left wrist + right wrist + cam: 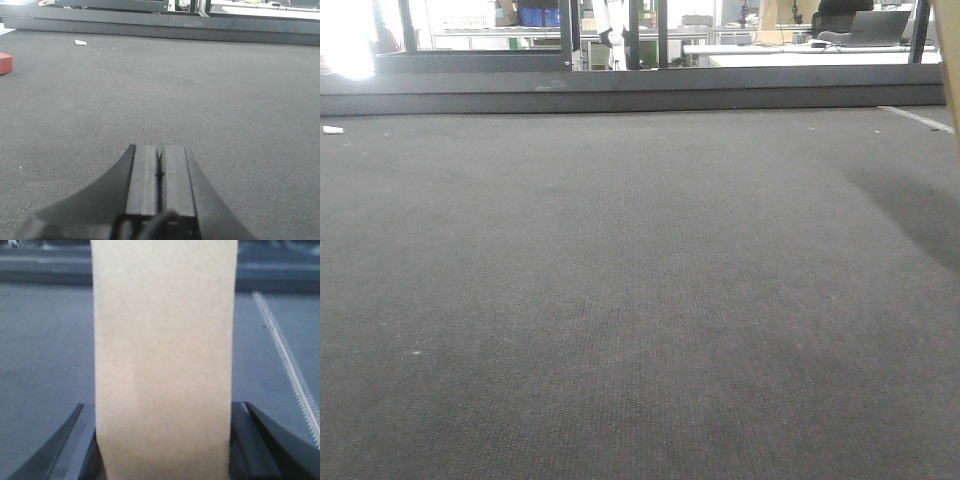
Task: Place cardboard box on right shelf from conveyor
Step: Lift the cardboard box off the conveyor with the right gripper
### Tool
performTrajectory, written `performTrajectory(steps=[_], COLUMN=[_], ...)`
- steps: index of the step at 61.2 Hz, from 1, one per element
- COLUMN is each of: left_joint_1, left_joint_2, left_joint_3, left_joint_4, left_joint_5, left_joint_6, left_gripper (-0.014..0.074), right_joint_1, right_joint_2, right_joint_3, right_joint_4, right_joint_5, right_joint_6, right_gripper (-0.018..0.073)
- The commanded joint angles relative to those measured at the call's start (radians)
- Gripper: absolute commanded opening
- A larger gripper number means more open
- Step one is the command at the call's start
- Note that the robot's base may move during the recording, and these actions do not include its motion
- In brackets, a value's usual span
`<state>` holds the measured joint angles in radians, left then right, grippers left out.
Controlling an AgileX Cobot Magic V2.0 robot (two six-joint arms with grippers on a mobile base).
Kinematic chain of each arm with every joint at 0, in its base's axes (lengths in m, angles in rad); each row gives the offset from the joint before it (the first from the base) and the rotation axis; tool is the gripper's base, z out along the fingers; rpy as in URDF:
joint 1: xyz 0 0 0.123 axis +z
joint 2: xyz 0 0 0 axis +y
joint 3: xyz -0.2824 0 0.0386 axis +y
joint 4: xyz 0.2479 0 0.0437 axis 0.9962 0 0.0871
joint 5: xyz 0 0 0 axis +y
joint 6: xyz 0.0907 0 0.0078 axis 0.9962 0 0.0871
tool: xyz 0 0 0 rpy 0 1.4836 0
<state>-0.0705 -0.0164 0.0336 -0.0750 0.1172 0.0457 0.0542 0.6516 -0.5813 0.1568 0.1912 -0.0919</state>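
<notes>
The cardboard box point(164, 355), plain tan, fills the middle of the right wrist view and stands upright between the dark fingers point(85, 445). My right gripper point(162, 407) is shut on it, one finger against each side. A tan sliver of the cardboard box point(953, 60) shows at the right edge of the front view. The conveyor point(620, 300) is a wide dark grey ribbed belt under both arms. My left gripper point(160, 150) hangs low over the conveyor point(200, 90), shut with its pads pressed together and nothing between them. The right shelf is out of view.
A dark rail point(620, 95) runs along the belt's far edge. A small white scrap point(80, 42) lies far left on the belt, near a red block point(4, 62). A pale toothed strip point(290, 365) crosses the belt right of the box. Tables with a laptop point(870, 25) stand behind.
</notes>
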Motion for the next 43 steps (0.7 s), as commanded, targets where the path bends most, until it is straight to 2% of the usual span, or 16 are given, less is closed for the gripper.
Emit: performTrajectory(steps=[1,25,43], left_joint_1=[-0.001,-0.001,-0.001], left_joint_2=[-0.005,-0.005,-0.005], left_joint_3=[0.006,0.006,0.006], left_joint_4=[-0.008,-0.008,-0.008], left_joint_5=[-0.084,-0.084,-0.084], left_joint_6=[0.0,0.0,0.0], left_gripper=[-0.0116,-0.0116,-0.0116], right_joint_1=[-0.008,-0.008,-0.008], right_joint_2=[-0.074,-0.318,-0.346], right_joint_3=[-0.007,0.067,0.077], right_joint_4=[0.005,0.005,0.005], right_joint_5=[-0.121,-0.086,-0.067], right_joint_6=[-0.018,-0.018,-0.018], right_gripper=[0.0069,0.0069,0.0069])
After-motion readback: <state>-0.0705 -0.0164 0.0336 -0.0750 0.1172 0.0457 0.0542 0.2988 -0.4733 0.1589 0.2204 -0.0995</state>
